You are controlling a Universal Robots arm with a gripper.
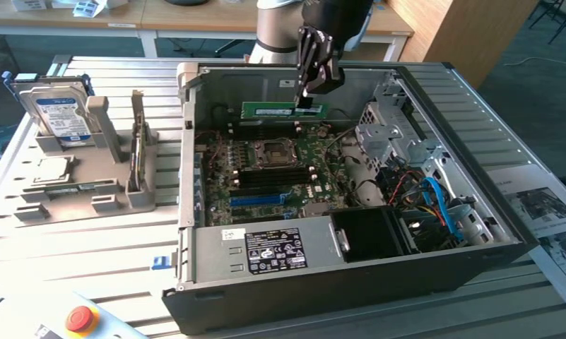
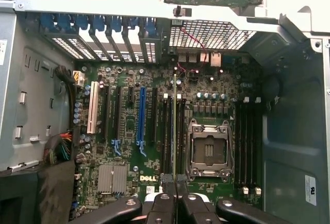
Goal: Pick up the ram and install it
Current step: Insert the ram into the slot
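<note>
Exterior view: the ram (image 1: 280,109), a long, narrow green circuit-board stick with a pale sticker on its face, hangs level and on edge inside the open case. It sits above the rear part of the board, near the case's back wall. The black metal hand (image 1: 308,104) is pinched tight on the stick's upper edge, toward the end at the exterior view's right.

In the wrist view the ram (image 2: 175,121) shows edge-on as a thin line over the black memory slots. It lies between the long blue plastic slot (image 2: 141,115) and the square silver processor socket (image 2: 209,149). The hand (image 2: 175,188) grips its near end with both fingers flat against its faces.

The dark green motherboard (image 2: 216,84) carries white "DELL" lettering close to the hand, beside a finned silver heatsink (image 2: 112,177) and a white plastic slot (image 2: 93,108).

The black and grey sheet-metal tower case (image 1: 358,289) lies on its side on the ribbed aluminium counter (image 1: 66,247). Its grey power-supply box (image 1: 263,247) bears a black label whose white print is too small to read.

At the exterior view's left, a grey moulded plastic fixture (image 1: 108,180) holds an upright silver hard drive (image 1: 61,116) with a blue-and-white label. A red round push-button (image 1: 82,319) sits at the counter's near edge.
</note>
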